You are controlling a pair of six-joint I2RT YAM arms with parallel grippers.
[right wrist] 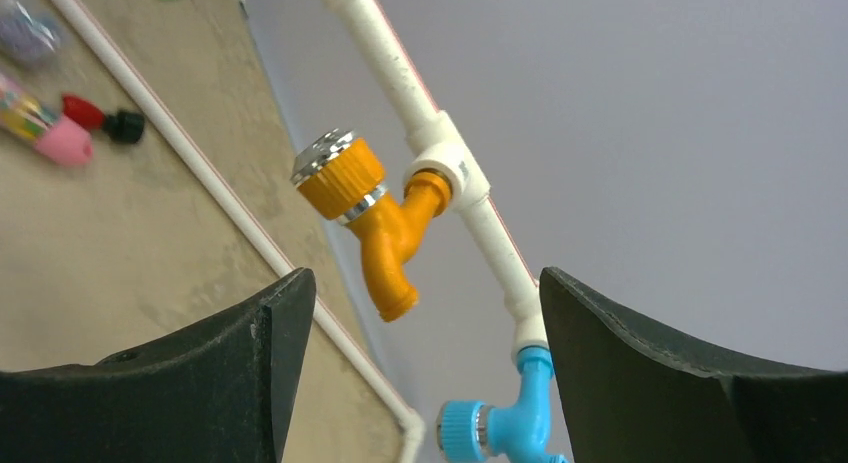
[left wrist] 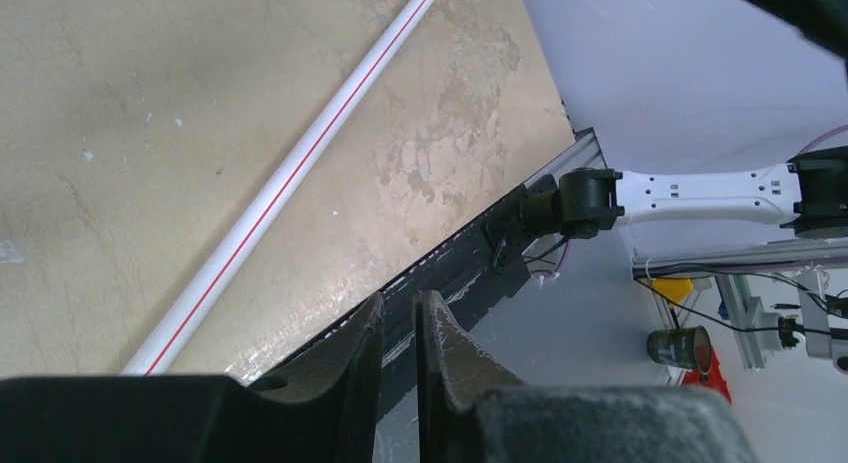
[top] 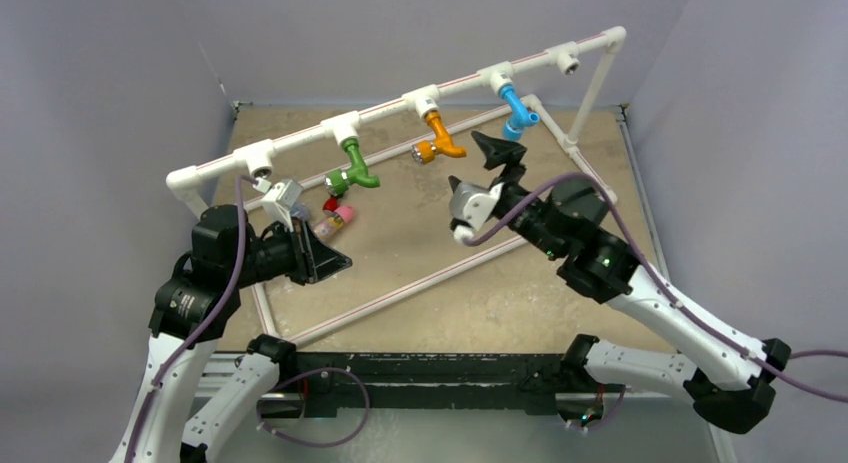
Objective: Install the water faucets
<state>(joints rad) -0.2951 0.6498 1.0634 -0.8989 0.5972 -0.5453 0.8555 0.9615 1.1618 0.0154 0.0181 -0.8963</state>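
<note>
The left gripper (top: 335, 263) hangs low at the left end of the white pipe rail (top: 300, 143). Its jaws are drawn nearly together with only a slit between them and nothing in them, and its own camera looks across bare table (top: 450, 273). Just above it the leftmost socket (top: 258, 164) stands empty. Next along, the green faucet (top: 352, 171) hangs seated in its tee. Below it on the table lie a small pink piece (top: 343, 216) and a red piece (top: 331, 201), too small to tell whether they are taps. The orange faucet (top: 438, 135) sits in the middle socket, spout down. The right gripper (top: 500, 151) is raised just beside it with its jaws spread wide and empty, and its wrist view frames that tap between the two fingers. The blue faucet (top: 518, 111) is seated to the right, and the far right socket (top: 569, 59) is bare. So three taps look fitted and two sockets wait. The main risk is the right arm: with jaws this wide and this near, a careless sweep could clip the orange or blue tap and twist it loose, or shove the light pipe frame. A reach for the loose pieces could also bump the green tap overhead, and the left jaws would have to part first.
</note>
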